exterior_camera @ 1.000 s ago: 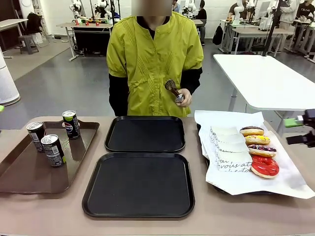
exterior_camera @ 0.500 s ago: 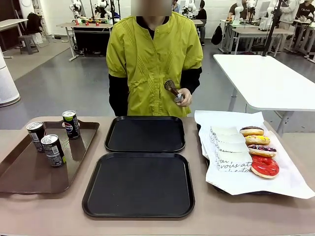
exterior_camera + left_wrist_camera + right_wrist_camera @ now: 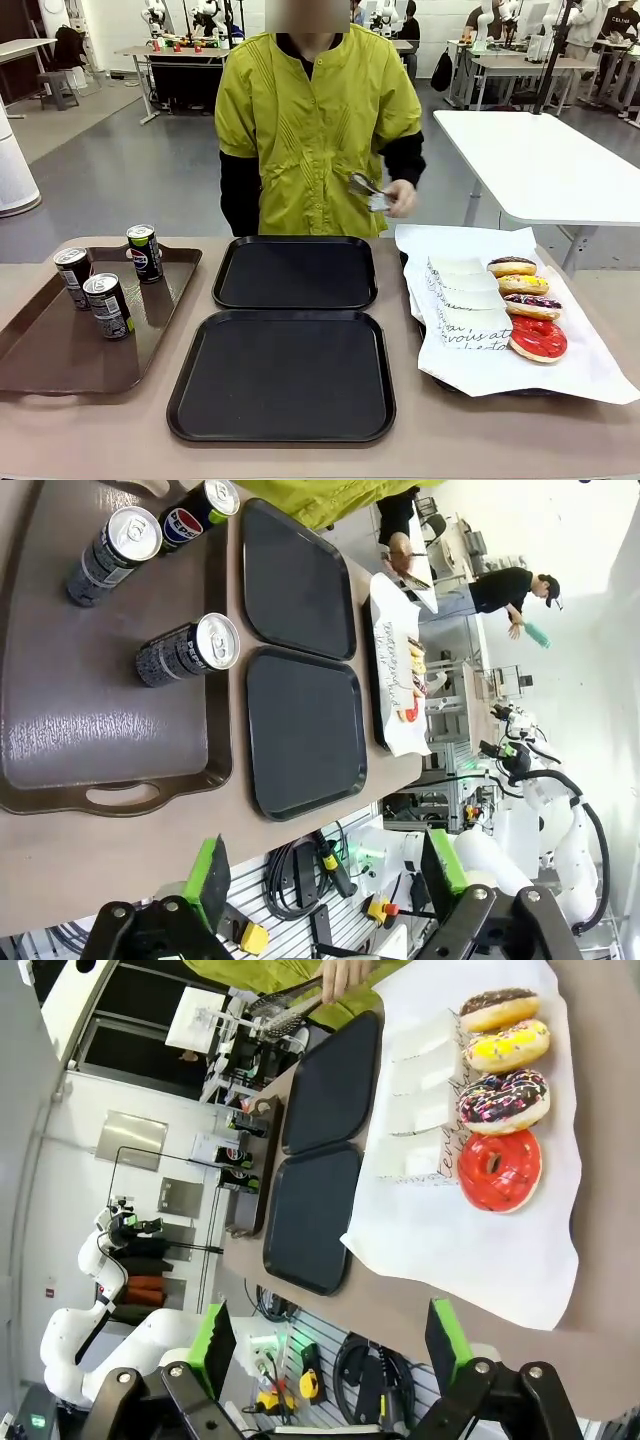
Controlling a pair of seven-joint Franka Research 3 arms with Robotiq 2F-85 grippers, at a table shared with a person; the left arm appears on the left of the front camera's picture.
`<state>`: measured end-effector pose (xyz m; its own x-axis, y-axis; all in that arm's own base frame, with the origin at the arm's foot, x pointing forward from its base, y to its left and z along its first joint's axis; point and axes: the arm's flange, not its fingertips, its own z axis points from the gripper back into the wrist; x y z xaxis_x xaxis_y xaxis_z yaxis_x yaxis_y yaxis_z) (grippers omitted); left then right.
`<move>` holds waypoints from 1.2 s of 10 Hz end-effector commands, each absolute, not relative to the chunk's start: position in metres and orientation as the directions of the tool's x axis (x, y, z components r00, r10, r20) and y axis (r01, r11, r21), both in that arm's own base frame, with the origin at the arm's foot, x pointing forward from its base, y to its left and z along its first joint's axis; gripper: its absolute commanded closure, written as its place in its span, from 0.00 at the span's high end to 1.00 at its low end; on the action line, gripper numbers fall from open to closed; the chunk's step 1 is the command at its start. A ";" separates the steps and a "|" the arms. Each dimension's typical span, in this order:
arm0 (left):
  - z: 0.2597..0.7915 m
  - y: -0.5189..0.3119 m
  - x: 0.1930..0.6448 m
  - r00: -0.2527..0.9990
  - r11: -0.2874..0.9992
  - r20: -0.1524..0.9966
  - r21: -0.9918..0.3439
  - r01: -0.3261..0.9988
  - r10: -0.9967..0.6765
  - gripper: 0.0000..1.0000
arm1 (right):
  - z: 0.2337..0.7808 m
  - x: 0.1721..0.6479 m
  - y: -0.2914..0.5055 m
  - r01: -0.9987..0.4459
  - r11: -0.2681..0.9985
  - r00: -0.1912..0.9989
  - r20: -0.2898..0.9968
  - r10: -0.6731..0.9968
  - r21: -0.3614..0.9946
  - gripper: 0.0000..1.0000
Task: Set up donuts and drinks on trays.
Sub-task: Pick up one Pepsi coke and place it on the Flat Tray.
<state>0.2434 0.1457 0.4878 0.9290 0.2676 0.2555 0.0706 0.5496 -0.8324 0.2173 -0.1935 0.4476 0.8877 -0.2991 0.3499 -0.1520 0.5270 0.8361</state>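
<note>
Black trays [image 3: 285, 375] open above; person's hand [image 3: 402, 197] beyond.

In the front view the brown tray [image 3: 60, 350] runs off the left edge. White paper [image 3: 590, 375] hides most of the dark tray [image 3: 403, 268] beneath it. The metal tool [image 3: 364, 186] in the person's hand [image 3: 400, 197] is blurred. Script on the sleeves [image 3: 465, 300] is only partly legible, and small print on the cans [image 3: 108, 305] is unreadable.

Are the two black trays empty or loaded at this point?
Empty. The far black tray and near black tray are bare; three cans stand on the brown tray, four donuts lie on the white paper.
</note>
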 end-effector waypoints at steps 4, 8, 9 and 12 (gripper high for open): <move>0.487 0.144 0.245 0.932 0.547 0.252 -0.834 0.073 0.260 1.00 | 0.447 0.217 -0.196 -0.151 0.529 0.884 0.354 -0.306 0.835 1.00; 0.487 0.144 0.245 0.932 0.547 0.252 -0.834 0.073 0.260 1.00 | 0.447 0.217 -0.196 -0.151 0.529 0.884 0.354 -0.306 0.835 1.00; 0.487 0.144 0.245 0.932 0.547 0.252 -0.834 0.073 0.260 1.00 | 0.447 0.217 -0.196 -0.151 0.529 0.884 0.354 -0.306 0.835 1.00; 0.505 0.143 0.254 0.903 0.693 0.343 -0.717 0.072 0.261 1.00 | 0.447 0.217 -0.196 -0.151 0.529 0.884 0.354 -0.306 0.835 1.00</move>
